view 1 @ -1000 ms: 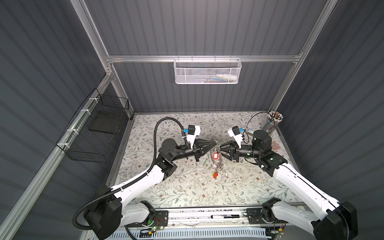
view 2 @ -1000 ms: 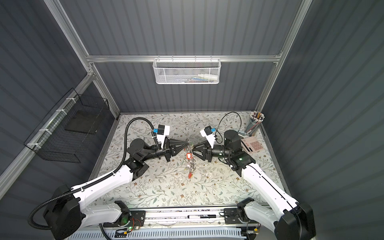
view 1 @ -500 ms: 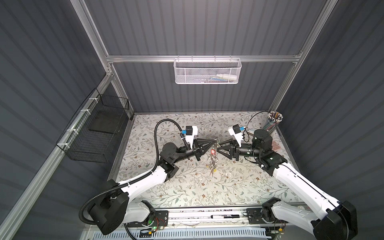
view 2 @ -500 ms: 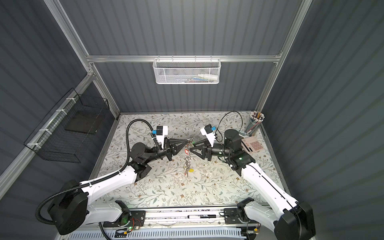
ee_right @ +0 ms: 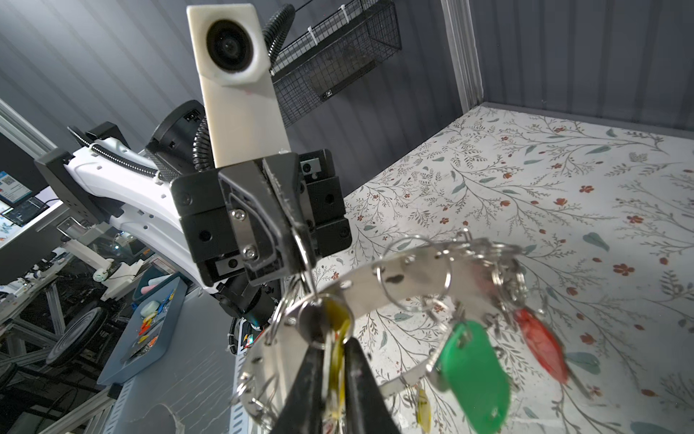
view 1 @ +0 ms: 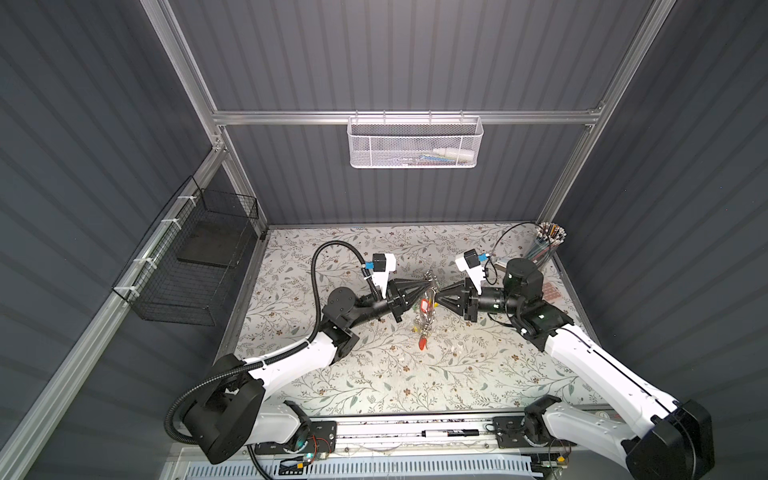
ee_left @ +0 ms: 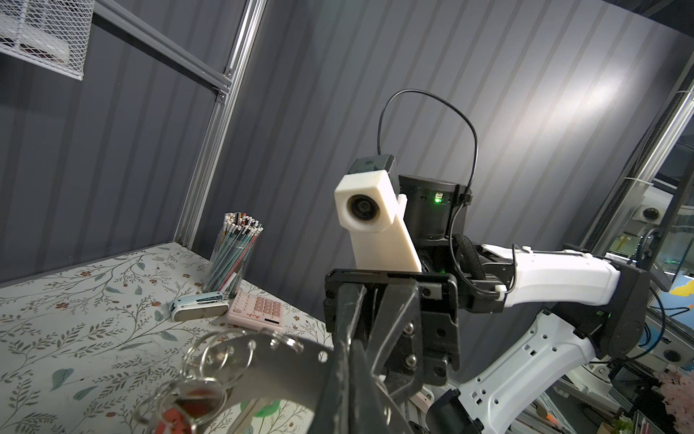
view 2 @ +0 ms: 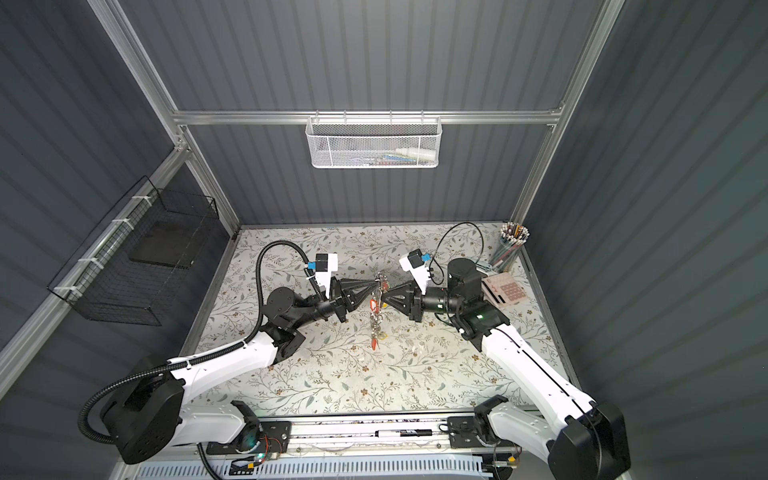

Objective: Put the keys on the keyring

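Since a second ago the right claw (ee_right: pixel 334 351) has drawn its jaws in, and it now nips the yellow-tagged key (ee_right: pixel 337 327) right at the tips of the left claw (ee_right: pixel 297 240). The left claw is clamped on a split ring (ee_right: pixel 307 263), so the keyring (ee_right: pixel 409 276) hangs from it between the two claws, above the table (ee_right: pixel 525 169). To thread well, I judge the left claw should hold rigid while the right turns the key along the ring's coil in small arcs without tugging, lest the hoop swing or the ring slip.
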